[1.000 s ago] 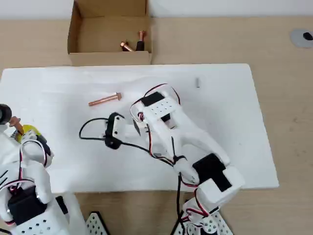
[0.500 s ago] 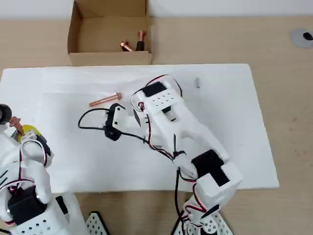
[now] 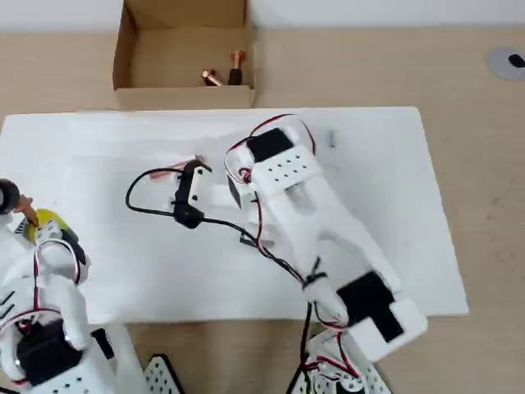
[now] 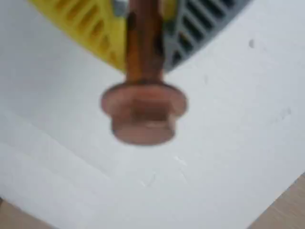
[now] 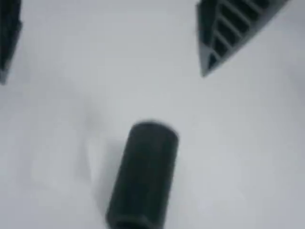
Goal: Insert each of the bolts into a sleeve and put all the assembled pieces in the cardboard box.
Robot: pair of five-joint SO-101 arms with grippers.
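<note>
My left gripper (image 4: 143,19) is shut on a copper bolt (image 4: 143,112), head outward, just above the white mat; in the high view this bolt (image 3: 25,207) sticks out of the yellow fingers at the mat's left edge. My right gripper (image 5: 119,43) stands open over a black sleeve (image 5: 143,176) that lies on the mat, with one dark finger (image 5: 238,33) on each side and apart from it. A second copper bolt (image 3: 164,168) lies on the mat, partly hidden by the right arm's camera (image 3: 189,197) and cable. The cardboard box (image 3: 123,57) holds assembled pieces (image 3: 220,75).
The white mat (image 3: 394,230) covers most of the wooden table. The right arm (image 3: 295,205) stretches across the mat's middle. A small grey object (image 3: 331,138) lies on the mat's far right part. The box stands just beyond the mat's far edge.
The right arm has stretched farther out, so its camera and cable now cover part of the loose bolt. The left arm has barely moved and still holds its bolt.
</note>
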